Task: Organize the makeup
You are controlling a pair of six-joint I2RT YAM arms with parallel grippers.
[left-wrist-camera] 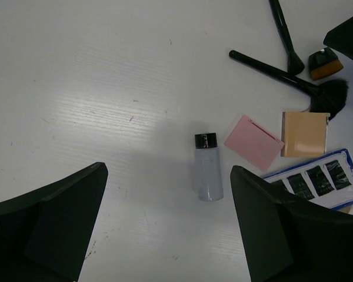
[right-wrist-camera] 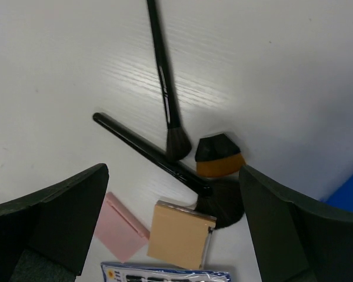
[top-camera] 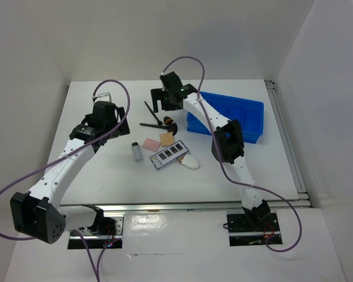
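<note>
The makeup lies mid-table. A thin black brush [top-camera: 151, 111] and a thicker black brush [top-camera: 154, 124] meet beside a small black-and-orange brush head [top-camera: 169, 121]. Below them lie a tan pad [top-camera: 166, 138], a pink pad [top-camera: 150, 144], a clear vial [top-camera: 136, 151], a dark palette [top-camera: 168, 154] and a white sponge [top-camera: 190, 163]. My left gripper [left-wrist-camera: 168, 170] is open and empty, above the table left of the vial [left-wrist-camera: 207, 167]. My right gripper [right-wrist-camera: 173, 170] is open and empty, hovering near the brushes.
A blue plastic tray [top-camera: 247, 104] stands at the back right, just right of the brushes, with my right arm reaching across its left end. White walls enclose the table on three sides. A metal rail runs along the near edge.
</note>
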